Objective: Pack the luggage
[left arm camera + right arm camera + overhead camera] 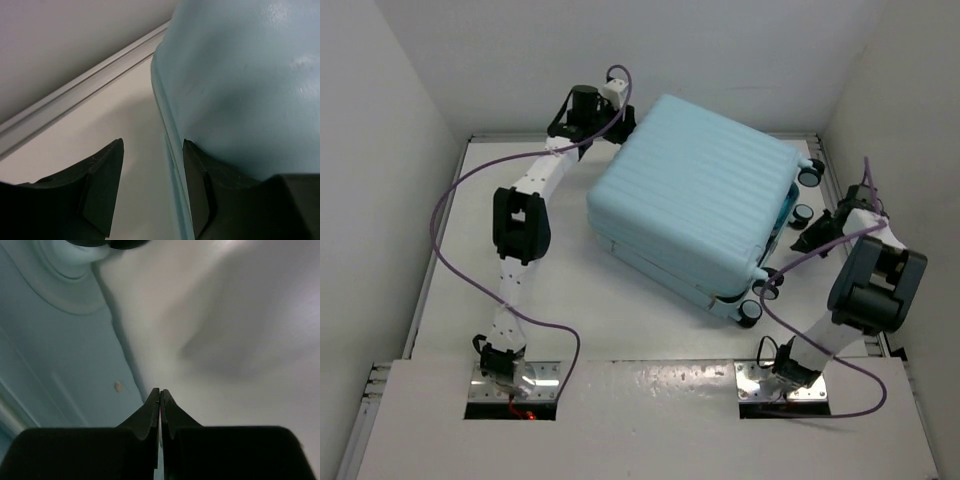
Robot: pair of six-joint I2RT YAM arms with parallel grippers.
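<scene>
The luggage [695, 205], a large pale aqua-blue ribbed hard-shell suitcase, lies flat on the table with its shells nearly together and its wheels [750, 312] pointing right. My left gripper [610, 128] is at its far left corner. In the left wrist view the left gripper [152, 170] is open, one finger [197, 185] against the shell [240, 90], the other over the table. My right gripper [810, 238] is at the wheel side. In the right wrist view the right gripper [160, 392] is shut and empty beside the shell [60, 365].
White walls enclose the table on the left, back and right. A metal rail [75, 95] runs along the back edge close behind my left gripper. Purple cables [470, 190] loop over both arms. A wheel housing [75, 270] sits just ahead of my right gripper.
</scene>
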